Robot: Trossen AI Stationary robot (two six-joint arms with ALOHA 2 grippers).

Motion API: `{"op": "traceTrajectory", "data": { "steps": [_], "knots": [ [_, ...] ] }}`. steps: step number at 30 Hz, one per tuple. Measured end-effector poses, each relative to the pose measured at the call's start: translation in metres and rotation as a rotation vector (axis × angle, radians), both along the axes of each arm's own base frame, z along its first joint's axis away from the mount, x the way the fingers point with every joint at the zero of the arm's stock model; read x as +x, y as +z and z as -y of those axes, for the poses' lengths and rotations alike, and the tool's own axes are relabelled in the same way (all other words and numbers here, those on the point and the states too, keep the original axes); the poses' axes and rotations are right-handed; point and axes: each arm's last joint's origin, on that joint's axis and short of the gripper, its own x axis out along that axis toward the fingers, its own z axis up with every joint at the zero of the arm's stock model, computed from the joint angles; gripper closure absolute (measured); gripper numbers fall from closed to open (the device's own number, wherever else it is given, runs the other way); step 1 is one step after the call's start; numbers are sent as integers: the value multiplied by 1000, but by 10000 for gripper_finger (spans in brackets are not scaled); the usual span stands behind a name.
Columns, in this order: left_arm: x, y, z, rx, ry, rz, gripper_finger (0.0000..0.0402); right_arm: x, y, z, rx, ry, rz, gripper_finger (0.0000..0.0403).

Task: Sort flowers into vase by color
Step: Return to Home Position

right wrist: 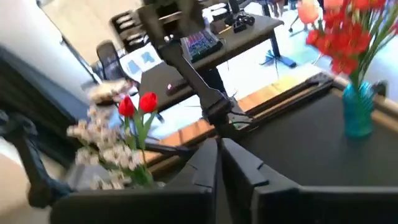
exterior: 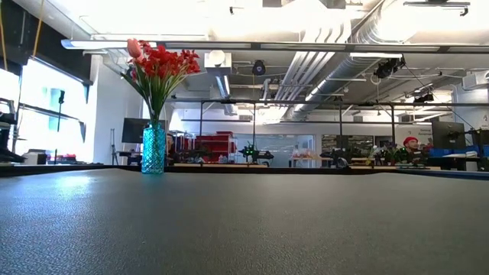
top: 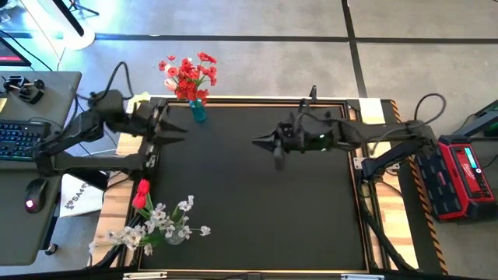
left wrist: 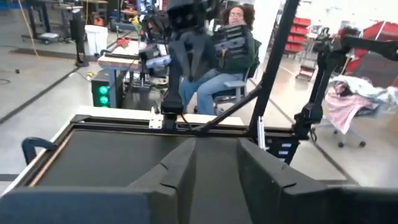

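Flowers stood sorted in two vases along the left side of the black mat (top: pixel 257 202). Red blooms (top: pixel 188 73) filled a teal vase (top: pixel 198 110) at the mat's far left corner. That vase stood upright, and the low view showed it alone on the mat surface. White blossoms (top: pixel 167 224) and two red tulips (right wrist: pixel 139 103) shared a transparent vase (top: pixel 176 235) at the near left edge of the mat. The white sprays spread out past the edge over the wooden border (top: pixel 117 204).

The left gripper (top: pixel 176 128) was at the left edge of the mat, just beside the teal vase and apart from it. Its fingers (left wrist: pixel 177 171) were spread with a clear gap between them and held nothing. The right gripper (top: pixel 259 141) hung over the middle of the mat, pointing toward the left side and well apart from both vases. Its jaws were drawn together with only a thin slit between them and nothing in it.

Beyond the table on the right-arm side, a person (left wrist: pixel 230 46) sat in a chair. On the left-arm side, a desk carried a keyboard (top: pixel 17 140) and a mouse (top: pixel 31 205).
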Motion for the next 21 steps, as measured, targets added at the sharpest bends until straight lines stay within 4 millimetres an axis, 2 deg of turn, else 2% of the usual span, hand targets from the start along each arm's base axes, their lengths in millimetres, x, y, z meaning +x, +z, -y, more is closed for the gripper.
{"op": "traceTrajectory", "data": {
  "steps": [5,8,11,14,17,21],
  "knots": [
    [11,1,-19,-47,14,12,346,-28,21,8,-125,11,18,390],
    [8,1,-28,-46,71,21,378,-49,20,16,-163,7,27,400],
    [2,1,-34,-50,96,20,398,-70,11,24,-159,-2,53,398],
    [-3,-5,-36,-55,109,6,395,-87,-1,30,-154,4,139,402],
    [-6,-18,-38,-59,127,-13,399,-97,-17,37,-156,11,220,402],
    [-8,-41,-40,-46,147,-52,401,-99,-41,48,-164,54,262,402]
  ]
}}
